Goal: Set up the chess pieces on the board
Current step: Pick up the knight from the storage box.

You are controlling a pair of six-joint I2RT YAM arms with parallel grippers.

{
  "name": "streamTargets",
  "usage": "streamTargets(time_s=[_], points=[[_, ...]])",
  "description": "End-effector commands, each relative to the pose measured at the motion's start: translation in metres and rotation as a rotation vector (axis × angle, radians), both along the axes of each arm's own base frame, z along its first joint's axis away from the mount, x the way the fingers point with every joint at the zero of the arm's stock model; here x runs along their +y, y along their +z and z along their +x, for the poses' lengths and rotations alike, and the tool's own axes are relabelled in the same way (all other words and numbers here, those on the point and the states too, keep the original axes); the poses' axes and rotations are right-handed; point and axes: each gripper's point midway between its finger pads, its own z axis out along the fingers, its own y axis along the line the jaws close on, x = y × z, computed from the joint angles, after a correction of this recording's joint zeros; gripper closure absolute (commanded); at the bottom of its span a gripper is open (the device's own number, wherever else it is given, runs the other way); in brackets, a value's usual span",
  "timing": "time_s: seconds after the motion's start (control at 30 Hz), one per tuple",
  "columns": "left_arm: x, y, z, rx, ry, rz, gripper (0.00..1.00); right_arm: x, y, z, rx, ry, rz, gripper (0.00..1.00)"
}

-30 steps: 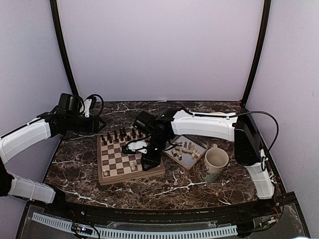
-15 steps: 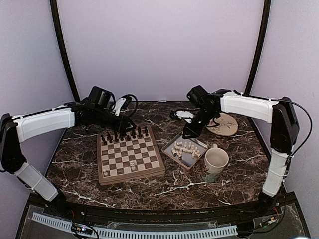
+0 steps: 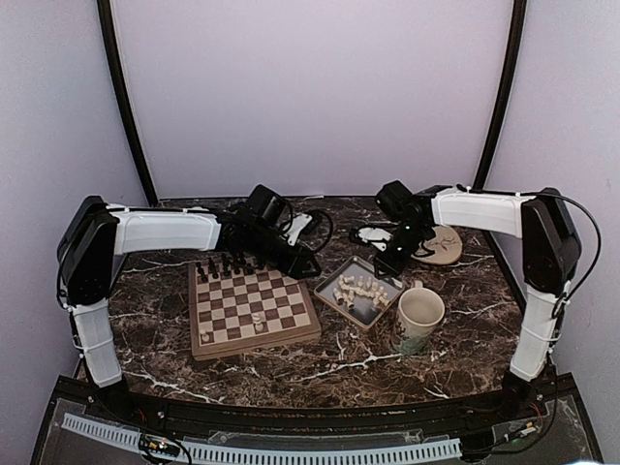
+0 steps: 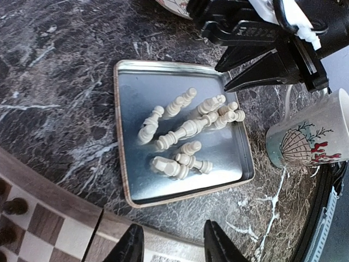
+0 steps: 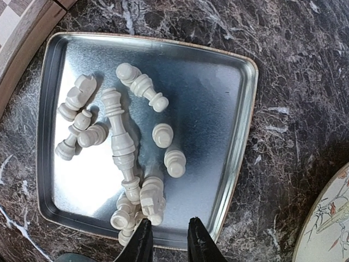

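Cream chess pieces [image 5: 121, 136]; grey tray [image 5: 218, 109]; brown-checked board [image 3: 252, 300]; dark marbled table [image 3: 368, 360].

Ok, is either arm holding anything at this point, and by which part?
Nothing is held. The left gripper and right gripper both show fingers apart with an empty gap; the chess pieces lie loose in the tray.

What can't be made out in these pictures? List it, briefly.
- Top view: kinds of chess pieces in the tray, too small.
- Top view: some dark chessmen, behind the left arm.
- Left wrist view: most of the board, cut off by the bottom-left edge.
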Motion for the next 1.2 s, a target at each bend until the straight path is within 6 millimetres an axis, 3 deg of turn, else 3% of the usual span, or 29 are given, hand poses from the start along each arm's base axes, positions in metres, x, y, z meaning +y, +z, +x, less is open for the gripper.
streamTargets(time_s=[0.0,0.23,0.47,0.53,0.97,1.17], points=[[-0.028,0.003,-0.003,-0.013,-0.063,-0.044,0.61,0.008,-0.007,0.006,0.014,0.013,0.018,0.77],[-0.046,-0.022,-0.013,0.03,-0.088,-0.046,0.6,0.016,-0.023,0.002,0.082,0.027,0.032,0.77],[-0.056,-0.039,-0.018,0.05,-0.094,-0.041,0.6,0.017,-0.03,0.002,0.112,0.019,0.022,0.96],[-0.058,-0.043,-0.018,0.053,-0.089,-0.043,0.6,0.017,-0.026,0.002,0.11,0.015,0.025,1.0],[-0.067,-0.063,-0.013,0.078,-0.07,-0.052,0.6,0.032,0.022,-0.009,0.143,0.038,0.166,1.0],[-0.066,-0.062,-0.013,0.082,-0.07,-0.046,0.61,0.032,0.027,-0.006,0.13,0.036,0.176,1.0]])
